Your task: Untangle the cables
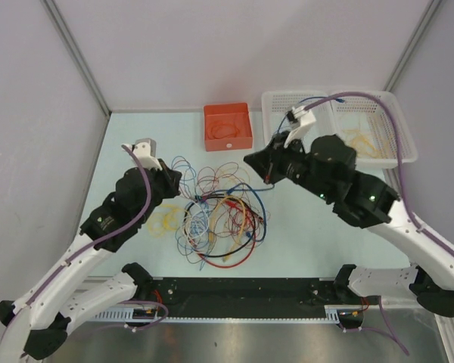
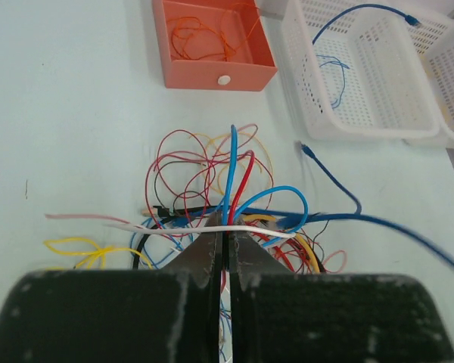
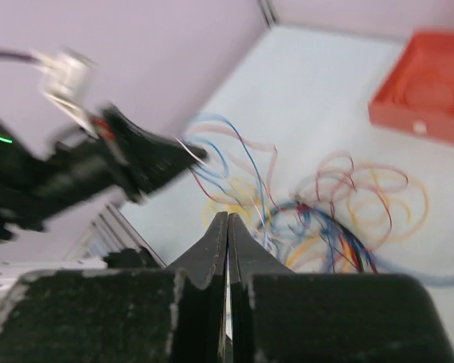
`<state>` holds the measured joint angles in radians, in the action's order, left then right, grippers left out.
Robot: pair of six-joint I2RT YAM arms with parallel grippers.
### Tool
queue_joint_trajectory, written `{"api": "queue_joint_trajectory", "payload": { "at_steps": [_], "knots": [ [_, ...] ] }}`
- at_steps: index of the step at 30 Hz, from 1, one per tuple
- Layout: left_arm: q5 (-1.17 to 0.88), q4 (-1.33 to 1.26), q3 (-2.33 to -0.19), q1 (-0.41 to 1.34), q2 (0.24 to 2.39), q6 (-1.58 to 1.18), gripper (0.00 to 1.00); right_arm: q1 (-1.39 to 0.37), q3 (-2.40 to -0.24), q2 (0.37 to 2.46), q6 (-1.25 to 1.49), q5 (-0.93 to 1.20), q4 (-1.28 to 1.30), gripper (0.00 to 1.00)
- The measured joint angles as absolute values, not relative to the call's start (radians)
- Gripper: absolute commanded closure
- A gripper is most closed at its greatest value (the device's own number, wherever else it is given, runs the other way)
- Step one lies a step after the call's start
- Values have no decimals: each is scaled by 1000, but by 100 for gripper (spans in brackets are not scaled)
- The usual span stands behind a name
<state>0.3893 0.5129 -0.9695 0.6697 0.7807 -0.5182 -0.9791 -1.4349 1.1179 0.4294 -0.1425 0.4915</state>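
Thin multicoloured looping cables [image 1: 219,212] lie tangled on the pale tabletop [image 1: 303,227], likely light and floppy; best taken at an outer loop. Left end effector [image 1: 183,193] closed at them, grip unclear; right end effector [image 1: 250,159] closed, empty

Pale green surface [image 1: 136,136]: tangled cables [image 1: 219,215] at centre; orange box [image 1: 228,127] behind them; two white baskets [image 1: 272,121] side by side, far right.

Thin cables [image 1: 221,219] of many colours in one tangled heap of loops, middle of the table [image 1: 303,234]
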Motion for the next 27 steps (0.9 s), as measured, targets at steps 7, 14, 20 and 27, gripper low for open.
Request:
{"api": "queue_joint_trajectory", "payload": {
  "at_steps": [7, 14, 20, 27],
  "knots": [
    [392, 508, -961, 662, 741, -524, 100, -1023, -1815, 1182, 338, -184, 553, 100],
    [388, 491, -921, 660, 732, -542, 100, -1013, -1703, 1139, 310, -237, 568, 69],
    [380, 491, -880, 659, 727, -551, 100, -921, -1360, 1101, 356, -245, 626, 38],
    [345, 480, -836, 659, 724, -573, 100, -824, -1077, 1098, 429, -224, 689, 16]
  ]
}}
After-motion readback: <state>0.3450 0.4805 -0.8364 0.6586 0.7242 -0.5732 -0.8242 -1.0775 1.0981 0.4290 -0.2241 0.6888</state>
